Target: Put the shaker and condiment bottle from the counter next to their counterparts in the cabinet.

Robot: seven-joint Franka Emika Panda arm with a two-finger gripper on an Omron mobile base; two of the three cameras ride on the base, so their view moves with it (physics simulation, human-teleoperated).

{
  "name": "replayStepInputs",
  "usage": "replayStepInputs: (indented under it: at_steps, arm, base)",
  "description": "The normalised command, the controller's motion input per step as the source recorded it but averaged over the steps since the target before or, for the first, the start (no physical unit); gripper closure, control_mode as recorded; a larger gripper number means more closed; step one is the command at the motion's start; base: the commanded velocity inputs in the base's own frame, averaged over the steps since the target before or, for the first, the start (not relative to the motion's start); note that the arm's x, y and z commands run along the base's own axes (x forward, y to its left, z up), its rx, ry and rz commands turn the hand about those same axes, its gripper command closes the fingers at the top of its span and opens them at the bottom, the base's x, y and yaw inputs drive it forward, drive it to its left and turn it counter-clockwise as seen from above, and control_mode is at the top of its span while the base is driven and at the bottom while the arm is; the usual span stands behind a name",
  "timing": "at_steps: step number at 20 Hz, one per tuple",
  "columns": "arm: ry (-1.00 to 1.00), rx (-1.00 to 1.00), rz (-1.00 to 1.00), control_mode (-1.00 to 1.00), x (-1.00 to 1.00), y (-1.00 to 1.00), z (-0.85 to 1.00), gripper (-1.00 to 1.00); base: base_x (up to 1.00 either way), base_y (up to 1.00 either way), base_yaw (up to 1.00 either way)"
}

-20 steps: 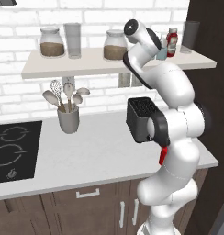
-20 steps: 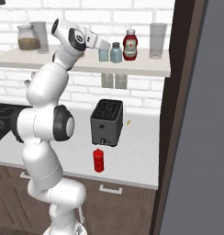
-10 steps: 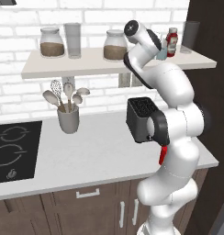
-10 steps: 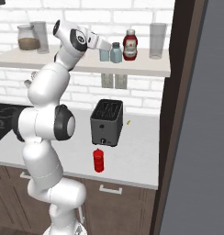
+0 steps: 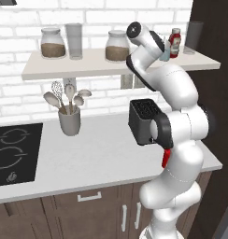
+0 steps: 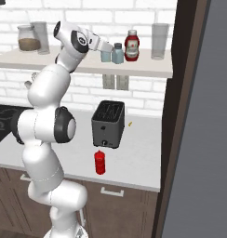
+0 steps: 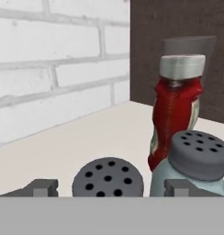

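On the cabinet [image 6: 148,69] the shaker [image 7: 108,178] stands between the spread finger tips of the gripper [image 7: 109,187], its perforated grey cap showing low in the hand view; the jaws look parted on either side of it, probably just clear of the body, though the contact itself is hidden at the bottom edge. Its twin shaker [image 7: 196,170] sits just beside it, with the labelled red bottle [image 7: 176,114] right behind. The condiment bottle [image 6: 100,162] waits upright on the counter [image 6: 138,160], in front of the toaster [image 6: 107,123]. That bottle is likely light, smooth plastic and somewhat squeezable, so a firm pinch could dent it or let it slip; I would take it across the broad middle of the body, below the tapering nozzle, and lift gently since it is narrow and may tip
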Motion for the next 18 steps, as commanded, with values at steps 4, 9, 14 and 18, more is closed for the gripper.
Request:
replayStepInputs:
  at_steps: [4,9,14,18]
  arm:
    - [0.01,0.00,0.00,-1.00,0.00,0.15,0.00,-1.00]
    - [0.03,0.00,0.00,-1.00,0.00,0.16,0.00,-1.00]
    - [-0.05,0.00,0.00,-1.00,-0.23,0.29,-0.11,-1.00]
    - [0.00,0.00,0.01,-1.00,-0.47,0.67,-0.29,-1.00]
  base:
    - [0.00,0.00,0.00]
    - [0.00,0.00,0.00]
    - [0.00,0.00,0.00]
    - [0.00,0.00,0.00]
